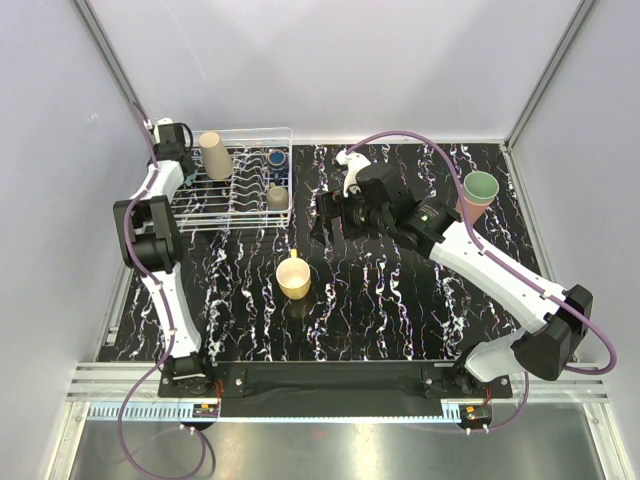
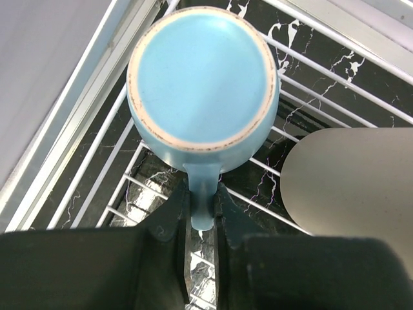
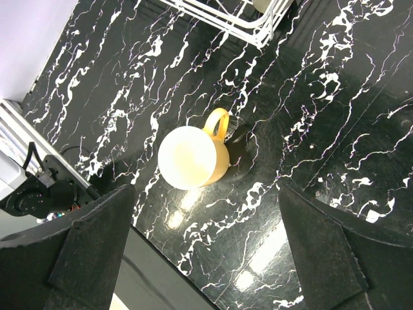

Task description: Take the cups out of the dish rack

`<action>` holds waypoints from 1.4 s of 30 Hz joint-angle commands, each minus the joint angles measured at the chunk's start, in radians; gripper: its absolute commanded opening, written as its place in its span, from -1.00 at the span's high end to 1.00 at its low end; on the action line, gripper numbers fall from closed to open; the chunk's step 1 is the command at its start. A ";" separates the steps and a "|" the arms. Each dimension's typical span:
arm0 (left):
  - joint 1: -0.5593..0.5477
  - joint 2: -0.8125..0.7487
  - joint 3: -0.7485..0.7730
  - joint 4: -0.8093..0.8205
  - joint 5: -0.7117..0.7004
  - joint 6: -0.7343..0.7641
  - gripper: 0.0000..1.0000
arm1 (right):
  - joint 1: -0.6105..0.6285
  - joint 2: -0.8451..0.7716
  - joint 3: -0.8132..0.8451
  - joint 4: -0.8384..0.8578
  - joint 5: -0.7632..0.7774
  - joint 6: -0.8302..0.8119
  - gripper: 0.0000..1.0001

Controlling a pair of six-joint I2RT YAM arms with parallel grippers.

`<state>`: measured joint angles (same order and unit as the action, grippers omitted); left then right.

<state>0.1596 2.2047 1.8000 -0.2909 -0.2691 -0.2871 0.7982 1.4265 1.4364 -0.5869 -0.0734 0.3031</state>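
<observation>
The white wire dish rack (image 1: 240, 205) stands at the back left. In the left wrist view an upside-down pale blue mug (image 2: 203, 84) sits over the rack wires (image 2: 322, 77). My left gripper (image 2: 201, 208) is shut on its handle, at the rack's back left corner (image 1: 183, 165). A tan tumbler (image 1: 215, 155) stands beside it, seen also in the left wrist view (image 2: 352, 181). A navy mug (image 1: 277, 157) and a grey-brown cup (image 1: 277, 197) are in the rack. A yellow mug (image 1: 294, 277) stands on the table. My right gripper (image 1: 330, 215) is open and empty above the table, with the yellow mug (image 3: 193, 157) below it.
A green tumbler (image 1: 481, 187) nested in a pinkish one stands on the black marble mat (image 1: 400, 300) at the right. The rack's corner (image 3: 239, 22) shows at the top of the right wrist view. White walls enclose the back and sides.
</observation>
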 commanded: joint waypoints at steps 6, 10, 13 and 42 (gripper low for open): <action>0.008 -0.203 -0.054 -0.017 0.044 -0.041 1.00 | -0.007 -0.006 0.010 0.046 -0.017 0.021 -0.99; 0.006 -0.260 -0.086 -0.048 0.059 -0.047 1.00 | -0.007 -0.015 0.013 0.032 -0.042 0.037 -0.99; 0.006 -0.306 -0.111 -0.079 0.079 -0.072 1.00 | -0.007 -0.035 -0.011 0.062 -0.065 0.057 -0.99; -0.153 -0.892 -0.545 0.177 0.751 -0.552 1.00 | -0.180 0.126 -0.065 0.610 -0.206 0.490 -0.96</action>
<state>0.0208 1.3827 1.2858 -0.3470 0.3309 -0.7067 0.6300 1.5341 1.3918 -0.1532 -0.2344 0.7147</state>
